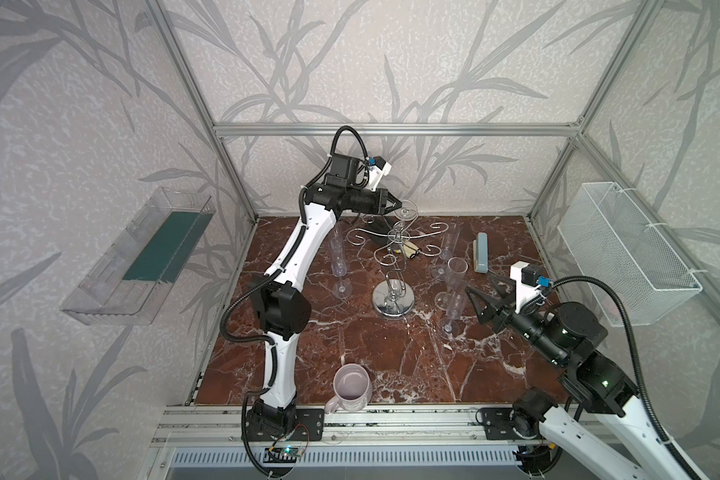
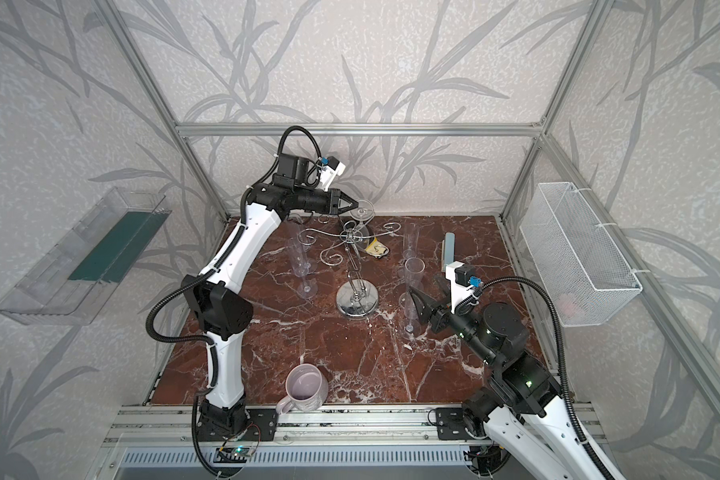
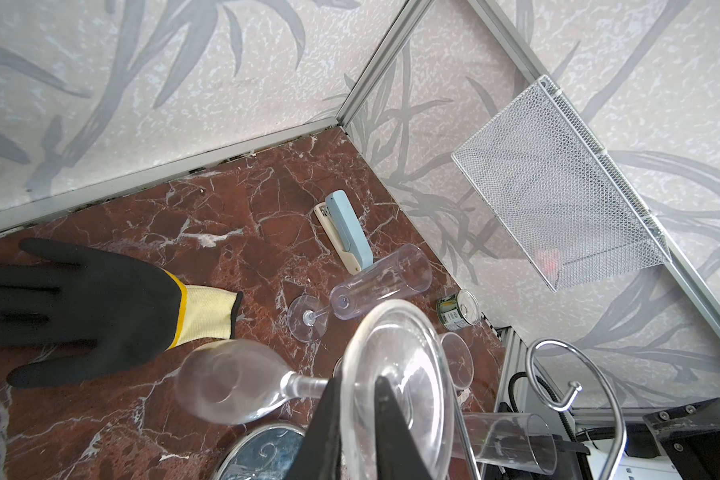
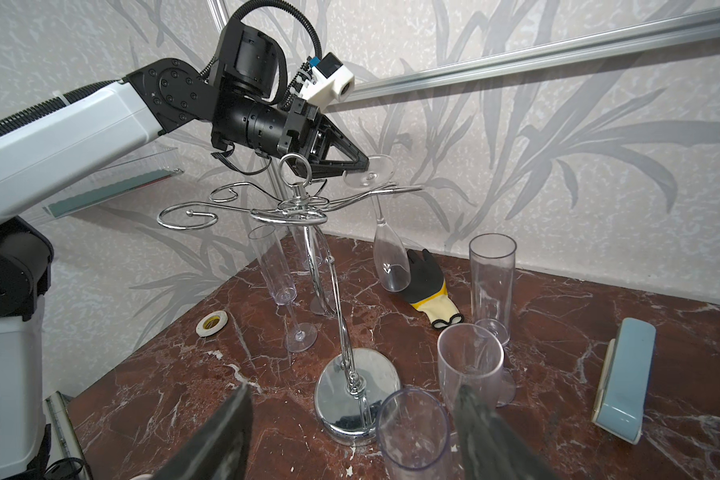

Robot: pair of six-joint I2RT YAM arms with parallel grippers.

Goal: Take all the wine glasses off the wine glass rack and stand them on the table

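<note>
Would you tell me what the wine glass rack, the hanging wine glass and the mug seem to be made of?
The wine glass rack looks like polished chrome-finished metal wire; its base mirrors the surroundings. The wine glass is clear and glossy: glass or plastic, I cannot tell. The mug is opaque pale lilac with a sheen, probably glazed ceramic.

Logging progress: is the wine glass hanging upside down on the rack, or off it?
Hanging upside down: the wine glass has its foot above a rack arm, bowl below.
</note>
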